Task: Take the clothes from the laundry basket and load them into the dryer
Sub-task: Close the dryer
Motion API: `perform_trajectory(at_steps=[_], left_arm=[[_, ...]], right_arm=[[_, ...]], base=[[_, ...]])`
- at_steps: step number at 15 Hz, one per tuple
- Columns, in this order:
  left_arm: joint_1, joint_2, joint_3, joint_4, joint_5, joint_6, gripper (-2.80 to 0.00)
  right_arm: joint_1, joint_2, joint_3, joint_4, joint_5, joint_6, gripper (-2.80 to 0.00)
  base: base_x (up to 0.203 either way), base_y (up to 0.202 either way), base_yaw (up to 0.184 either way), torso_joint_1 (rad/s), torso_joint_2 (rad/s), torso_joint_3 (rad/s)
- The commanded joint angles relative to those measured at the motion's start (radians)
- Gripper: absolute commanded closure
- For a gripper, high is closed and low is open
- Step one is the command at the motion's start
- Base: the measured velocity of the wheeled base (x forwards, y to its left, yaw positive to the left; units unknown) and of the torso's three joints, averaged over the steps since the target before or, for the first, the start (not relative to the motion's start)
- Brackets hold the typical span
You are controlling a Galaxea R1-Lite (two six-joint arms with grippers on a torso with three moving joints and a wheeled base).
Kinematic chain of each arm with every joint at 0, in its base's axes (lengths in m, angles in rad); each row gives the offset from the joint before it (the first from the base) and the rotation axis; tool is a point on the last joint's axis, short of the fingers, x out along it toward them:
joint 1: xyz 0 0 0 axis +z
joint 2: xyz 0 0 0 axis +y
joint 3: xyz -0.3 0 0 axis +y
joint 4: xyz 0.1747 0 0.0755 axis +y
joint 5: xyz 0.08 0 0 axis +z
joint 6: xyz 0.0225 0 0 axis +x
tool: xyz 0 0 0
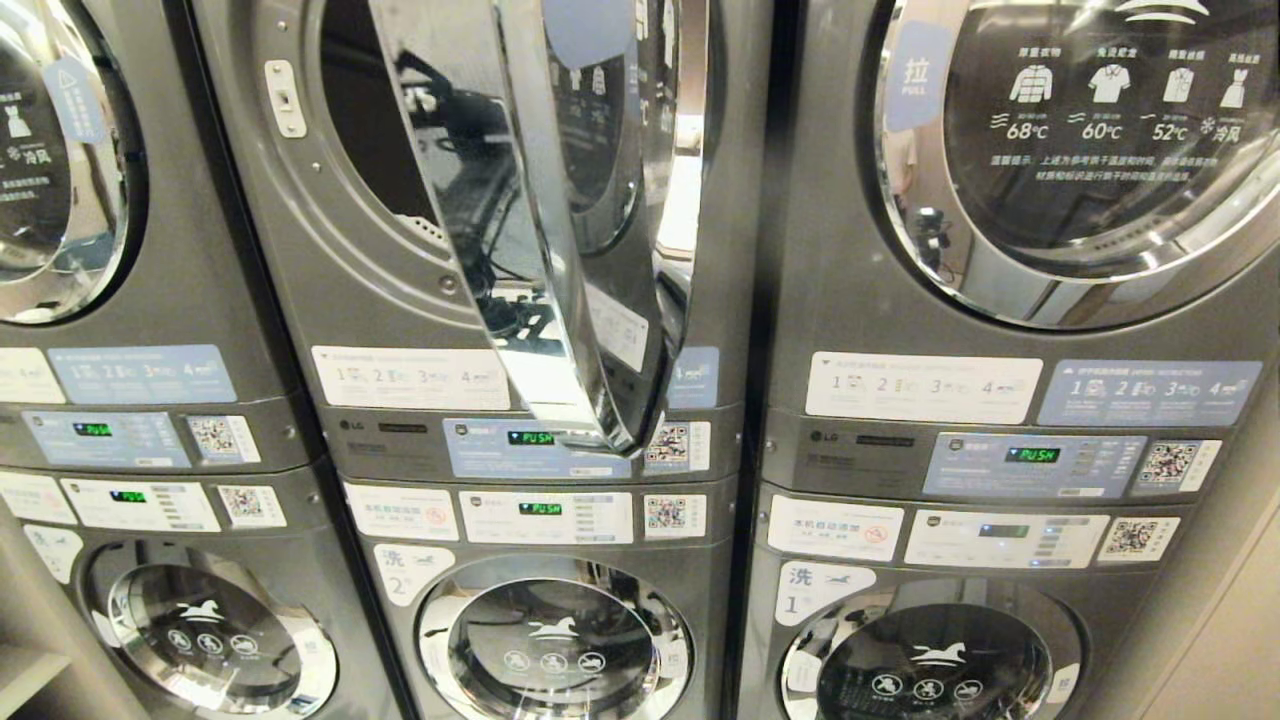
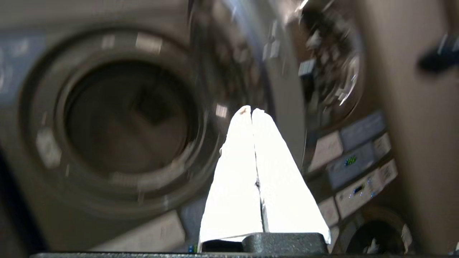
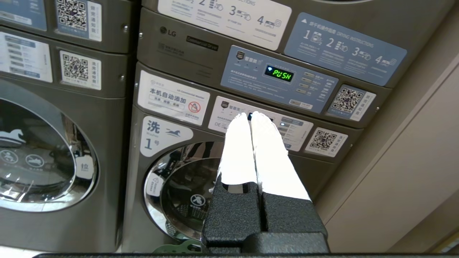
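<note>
- Standing before a bank of stacked laundry machines, the middle dryer (image 1: 400, 200) waiting with its door (image 1: 560, 230) swung wide and drum dark.
- Showing no clothes clearly in any view, and only the rim of the laundry basket; the clothes' whereabouts impossible to tell from here.
- Judging by the task alone: expecting clothes to be light, soft and floppy, likely trailing and snagging on the drum rim; best pinching a bunched fold near the middle, not a loose edge.
- Keeping the left hand (image 2: 251, 111) closed and empty, white fingers pressed together, pointing toward the open drum (image 2: 125, 118) beside the door.
- Keeping the right hand (image 3: 250, 115) closed on nothing too, aimed at the control panel (image 3: 279, 77) of the right-hand stack.
- Catching neither arm from the head camera, only the three stacks.
- Revealing in the right wrist view alone the green rim of the laundry basket low beneath the lower washer door (image 3: 183, 190).
</note>
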Motion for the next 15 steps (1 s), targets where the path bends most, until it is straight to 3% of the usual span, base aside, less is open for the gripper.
perform_trajectory(at_steps=[1,3,5,6,9,11,14,15], left_arm=[[-0.139,0.437,-0.433,0.025,-0.081,-0.015,0.00],[-0.403,0.620,-0.656,0.102,-0.131,-0.021,0.00],[-0.588,0.770,-0.768,0.159,-0.134,0.036,0.00],[-0.666,0.810,-0.795,0.175,-0.074,0.088,0.00],[-0.880,0.870,-0.822,0.179,0.291,0.193,0.00],[-0.993,0.917,-0.835,0.161,0.447,0.230,0.00],[-1.011,0.933,-0.871,0.158,0.527,0.275,0.00],[-1.011,0.920,-0.872,0.164,0.584,0.280,0.00]], right_arm=[[0.000,-0.003,-0.003,0.004,0.000,-0.003,0.00],[0.000,-0.003,-0.003,0.006,0.000,-0.005,0.00],[0.000,-0.003,-0.003,0.006,0.000,-0.003,0.00],[0.000,-0.003,-0.003,0.006,0.000,-0.003,0.00],[0.000,-0.003,-0.003,0.004,0.000,-0.003,0.00],[0.000,-0.003,-0.003,0.004,0.000,-0.003,0.00],[0.000,-0.003,-0.002,0.004,0.000,-0.002,0.00],[0.000,-0.003,-0.003,0.004,0.000,-0.002,0.00]], base=[[0.000,0.000,0.000,0.000,0.00,0.000],[0.000,0.000,0.000,0.000,0.00,0.000],[0.000,0.000,0.000,0.000,0.00,0.000],[0.000,0.000,0.000,0.000,0.00,0.000],[0.000,0.000,0.000,0.000,0.00,0.000],[0.000,0.000,0.000,0.000,0.00,0.000],[0.000,0.000,0.000,0.000,0.00,0.000],[0.000,0.000,0.000,0.000,0.00,0.000]])
